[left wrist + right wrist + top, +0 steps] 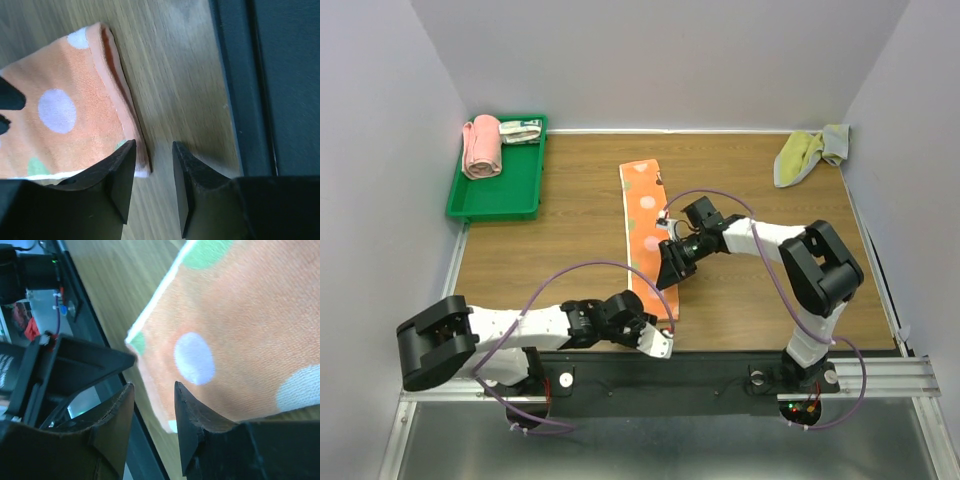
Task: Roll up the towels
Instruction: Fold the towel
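Long towel (642, 225) lies centre, running near to far; L gripper (658, 343) at its near end, R gripper (672, 275) at its right edge. Tray (495, 200) sits far left w/ rolled towel (481, 146) in its far-left corner, second roll (521, 131) just right of it. Crumpled towel (807, 153) in far right corner.

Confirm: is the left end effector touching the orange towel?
Cannot tell. Left wrist view: one finger of the left end effector overlaps the orange towel, hiding any gap.
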